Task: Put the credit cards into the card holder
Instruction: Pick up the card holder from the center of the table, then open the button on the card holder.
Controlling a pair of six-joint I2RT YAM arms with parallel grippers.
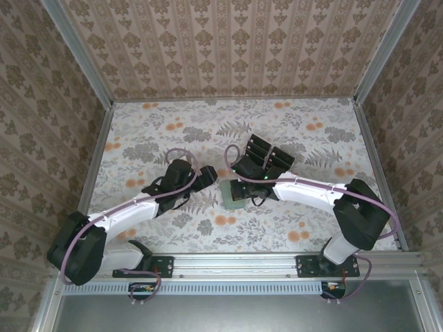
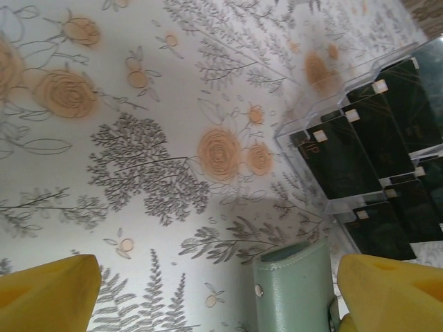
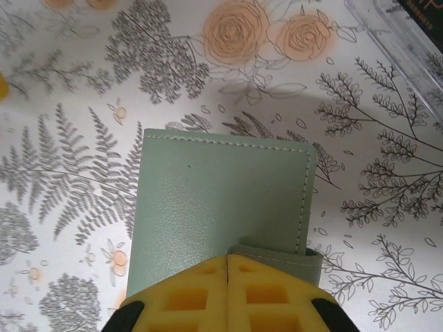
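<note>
The sage-green card holder (image 1: 232,200) is held folded shut above the flowered tablecloth, mid-table. My right gripper (image 1: 243,185) is holding it. In the right wrist view its yellow fingertips (image 3: 228,266) are shut together on the card holder. They rest at the card holder's (image 3: 214,194) closure tab. My left gripper (image 1: 211,176) stands open just left of it. In the left wrist view the card holder (image 2: 291,290) sits between the wide-apart fingers (image 2: 391,290), close to the right one. The black credit cards (image 2: 346,155) lie in rows in a clear tray beyond it.
The clear plastic tray (image 1: 250,142) with the cards (image 1: 266,153) sits just behind the card holder, and its edge (image 3: 394,34) reaches the right wrist view's top right corner. Patterned walls and metal rails enclose the table on three sides.
</note>
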